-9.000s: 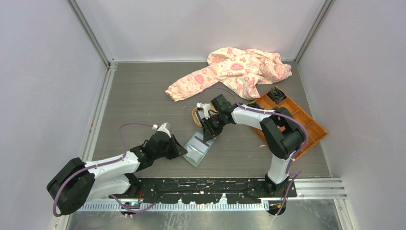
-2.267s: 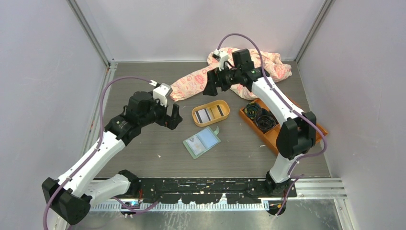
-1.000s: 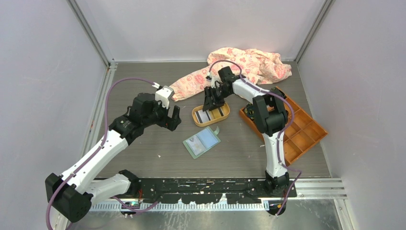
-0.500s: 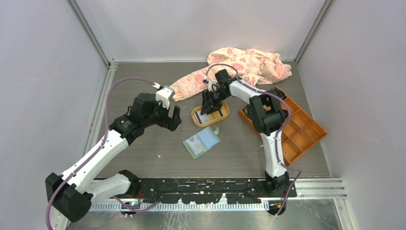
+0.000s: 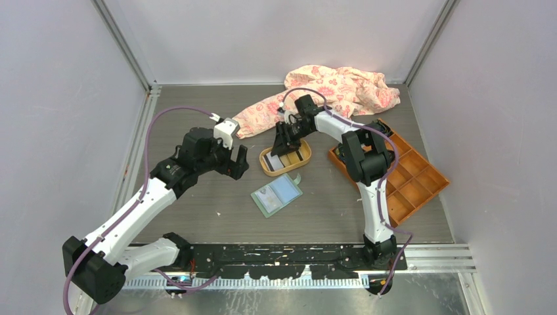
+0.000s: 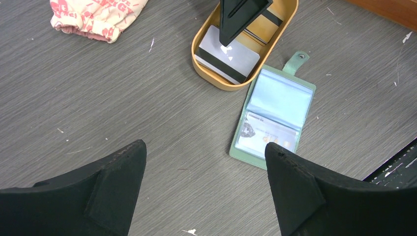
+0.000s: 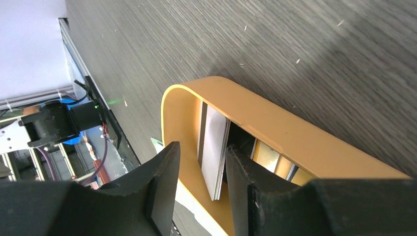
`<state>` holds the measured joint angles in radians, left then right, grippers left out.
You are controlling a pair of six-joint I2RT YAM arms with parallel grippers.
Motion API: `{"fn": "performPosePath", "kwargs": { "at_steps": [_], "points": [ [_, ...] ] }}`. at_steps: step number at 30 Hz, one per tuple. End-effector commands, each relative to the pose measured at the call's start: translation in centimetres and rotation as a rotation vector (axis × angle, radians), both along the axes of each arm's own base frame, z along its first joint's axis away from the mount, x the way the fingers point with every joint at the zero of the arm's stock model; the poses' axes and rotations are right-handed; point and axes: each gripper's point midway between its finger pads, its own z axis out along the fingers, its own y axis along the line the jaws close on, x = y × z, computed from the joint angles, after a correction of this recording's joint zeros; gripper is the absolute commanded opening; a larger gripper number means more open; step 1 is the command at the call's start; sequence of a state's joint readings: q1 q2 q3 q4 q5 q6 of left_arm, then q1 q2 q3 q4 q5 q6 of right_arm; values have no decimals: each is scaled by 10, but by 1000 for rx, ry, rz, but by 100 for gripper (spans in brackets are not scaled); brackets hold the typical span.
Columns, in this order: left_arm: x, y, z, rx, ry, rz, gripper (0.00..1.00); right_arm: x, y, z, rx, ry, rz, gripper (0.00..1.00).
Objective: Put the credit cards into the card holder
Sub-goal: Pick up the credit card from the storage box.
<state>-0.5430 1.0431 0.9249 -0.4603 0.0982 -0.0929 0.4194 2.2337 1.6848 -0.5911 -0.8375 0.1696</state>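
Both jaws apart: left wide, right astride a card (image 7: 214, 147) in orange tray (image 7: 275, 124), garment (image 5: 335, 92) beyond.

This is a robotics lab test cell. A grey wood-grain tabletop (image 5: 197, 131) is boxed in by plain pale panels (image 5: 59, 98) set in aluminium rails (image 5: 125, 46) along its far and side edges. At its near edge, a black perforated mounting plate (image 5: 289, 252) carries the left arm (image 5: 131, 218) and right arm (image 5: 376, 210), both trailing purple cables.
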Motion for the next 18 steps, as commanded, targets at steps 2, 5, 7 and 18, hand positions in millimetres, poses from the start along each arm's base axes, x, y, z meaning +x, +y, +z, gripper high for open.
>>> {"fn": "performPosePath", "kwargs": {
  "at_steps": [2, 5, 7, 18],
  "points": [
    [6, -7, 13, -25, -59, -21, 89, 0, 10, 28, 67, -27, 13, 45],
    [6, -7, 13, -26, -60, -22, 89, -3, 12, 27, 82, -3, 20, 42],
    [6, -7, 13, -25, -59, -22, 89, -4, 13, 25, 83, 1, 22, 40],
    [6, -7, 12, -26, -58, -23, 89, -13, 20, 15, 69, 30, 50, 40]
  ]
}}
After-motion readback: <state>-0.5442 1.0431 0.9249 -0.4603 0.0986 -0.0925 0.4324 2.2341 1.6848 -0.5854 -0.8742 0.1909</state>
